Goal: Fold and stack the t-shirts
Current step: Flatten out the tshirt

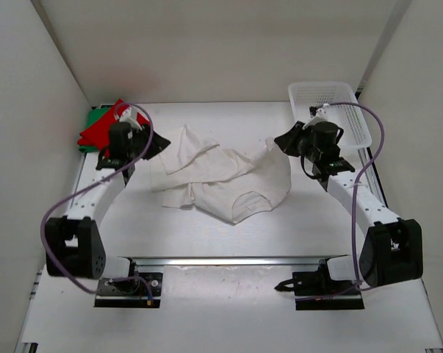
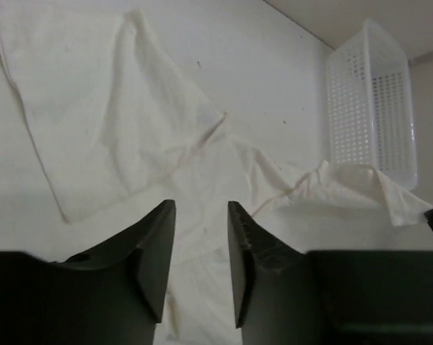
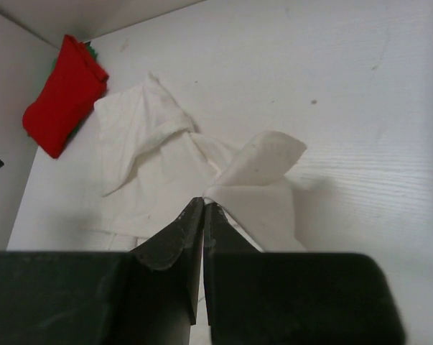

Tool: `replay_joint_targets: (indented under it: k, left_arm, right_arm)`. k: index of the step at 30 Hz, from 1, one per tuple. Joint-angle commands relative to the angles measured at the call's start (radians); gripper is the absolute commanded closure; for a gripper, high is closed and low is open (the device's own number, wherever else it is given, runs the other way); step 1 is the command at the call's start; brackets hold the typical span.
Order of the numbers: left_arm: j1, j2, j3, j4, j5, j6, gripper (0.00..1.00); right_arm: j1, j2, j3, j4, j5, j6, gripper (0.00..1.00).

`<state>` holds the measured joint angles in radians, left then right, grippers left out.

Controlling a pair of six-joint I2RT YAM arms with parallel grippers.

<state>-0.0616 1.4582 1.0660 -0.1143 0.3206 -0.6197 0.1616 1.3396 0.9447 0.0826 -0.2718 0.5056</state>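
pinched tight at the right gripper (image 3: 203,205) on a raised corner of the white t-shirt (image 1: 221,176); spread apart at the left gripper (image 2: 202,215), with nothing between, hovering high over the shirt's left part. lying rumpled and partly doubled over in the middle of the table (image 1: 206,235), between the two arms, with one flap reaching toward the far left and the held corner lifted at the right. folded already, by the look of it, and parked in the far left corner: red t-shirt (image 1: 103,131) on top of green t-shirt (image 1: 93,116). standing apart in the far right corner: white mesh basket (image 1: 331,99), just beyond the right wrist. probably at the stage of spreading the white one flat before any fold. to do that well: lower the left gripper onto an edge or corner opposite the held one, not onto the bunched middle; close on a single layer only, checking for a second layer caught underneath; then draw both grips apart evenly, low over the surface, to smooth out the creases. keep the right pinch firm throughout, avoid dragging cloth into the basket, and steer clear of the folded pair at the far left.
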Motion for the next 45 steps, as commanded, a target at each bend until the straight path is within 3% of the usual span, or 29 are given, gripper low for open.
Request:
replay_joint_targets:
  k: [1, 4, 7, 17, 22, 31, 37, 45]
  left_arm:
    - [-0.055, -0.126, -0.246, 0.096, -0.112, -0.057, 0.59]
    - [-0.028, -0.234, -0.524, 0.195, -0.181, -0.161, 0.55]
    - [0.037, -0.269, -0.641, 0.278, -0.187, -0.25, 0.48]
    - [0.132, -0.259, -0.761, 0.341, -0.293, -0.393, 0.45]
    - [0.112, -0.136, -0.724, 0.386, -0.291, -0.439, 0.58]
    - [0.044, -0.024, -0.706, 0.435, -0.315, -0.5, 0.53]
    - [0.048, 0.037, -0.658, 0.464, -0.318, -0.531, 0.68]
    - [0.086, 0.074, -0.546, 0.43, -0.319, -0.494, 1.0]
  right_arm:
    - [0.042, -0.065, -0.026, 0.091, 0.01, 0.022, 1.0]
    - [0.052, -0.114, -0.102, 0.105, -0.001, 0.028, 1.0]
    - [0.049, -0.137, -0.127, 0.111, -0.017, 0.027, 1.0]
    - [0.067, -0.169, -0.175, 0.131, -0.038, 0.025, 1.0]
    - [0.082, -0.158, -0.175, 0.14, -0.04, 0.024, 1.0]
    - [0.073, -0.169, -0.172, 0.147, -0.052, 0.031, 1.0]
    - [0.07, -0.162, -0.176, 0.157, -0.063, 0.036, 1.0]
    - [0.078, -0.184, -0.179, 0.137, -0.049, 0.03, 1.0]
